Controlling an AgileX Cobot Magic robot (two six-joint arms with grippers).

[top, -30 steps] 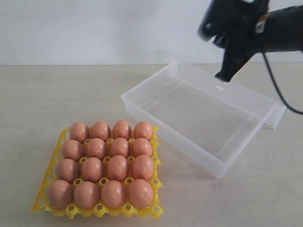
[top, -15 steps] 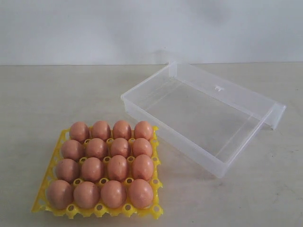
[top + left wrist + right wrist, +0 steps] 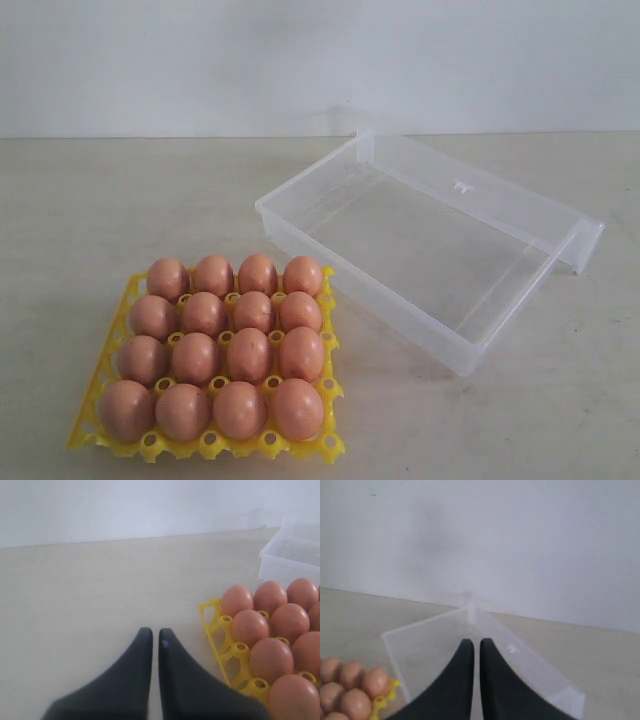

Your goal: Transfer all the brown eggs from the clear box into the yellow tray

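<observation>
Several brown eggs (image 3: 248, 355) fill the yellow tray (image 3: 331, 441) at the front left of the exterior view. To its right the clear box (image 3: 520, 325) lies open with nothing inside, its lid (image 3: 470, 195) folded back. Neither arm shows in the exterior view. In the left wrist view my left gripper (image 3: 155, 636) is shut with nothing in it, beside the yellow tray (image 3: 216, 630) and its brown eggs (image 3: 250, 628). In the right wrist view my right gripper (image 3: 476, 645) is shut and holds nothing, with the clear box (image 3: 427, 645) beyond its tips.
Everything rests on a pale beige table (image 3: 120, 200) that meets a white wall (image 3: 300, 60) at the back. Bare tabletop lies left of the tray and in front of the box.
One second ago the right arm hung over the far side of the clear box in the exterior view. It has left that view since. Eggs, tray and box stay where they were.
</observation>
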